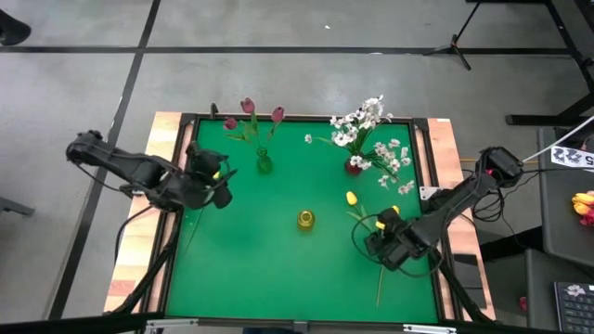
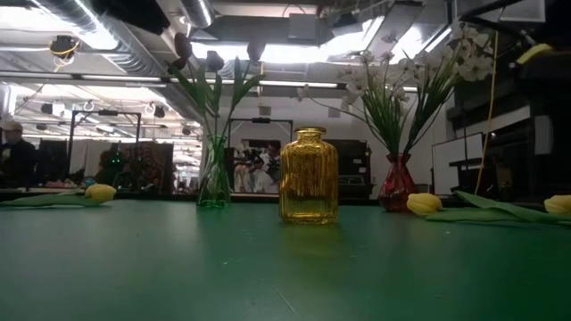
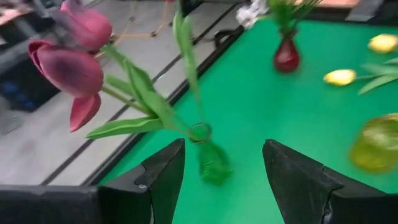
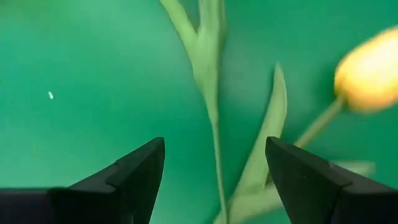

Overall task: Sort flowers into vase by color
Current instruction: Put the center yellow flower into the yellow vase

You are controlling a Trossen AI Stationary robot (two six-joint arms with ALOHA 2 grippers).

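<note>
Holding the right hand partly open and empty, low over the table near its right edge, fingers straddling a green stem with a yellow tulip head just beside. Probably lining up to pinch that stem, since a thin stem lying flat needs fingers coming down on both sides of it.

Holding the left hand open and empty as well, near the left edge, pointing at the green vase. Probably waiting there, or eyeing the yellow tulip lying close by at that side.

Counting three vases. Standing the green vase toward the far edge with three maroon tulips upright in it. Standing the red vase toward the far right corner, stuffed with white blossom sprays; too tangled for counting the stems. Leaving the yellow vase at the middle of the table with nothing in it, apparently waiting for the yellow flowers.

Counting three yellow tulips in all, every one lying flat on the table: two near the right edge around the right hand, one near the left edge. Reading the sorting as well along, then: maroon and white already matching their vases, yellow not yet started.

Lying flat, likely for easy picking by the stem; standing upright in the vases only through the narrow necks gripping the stems.
</note>
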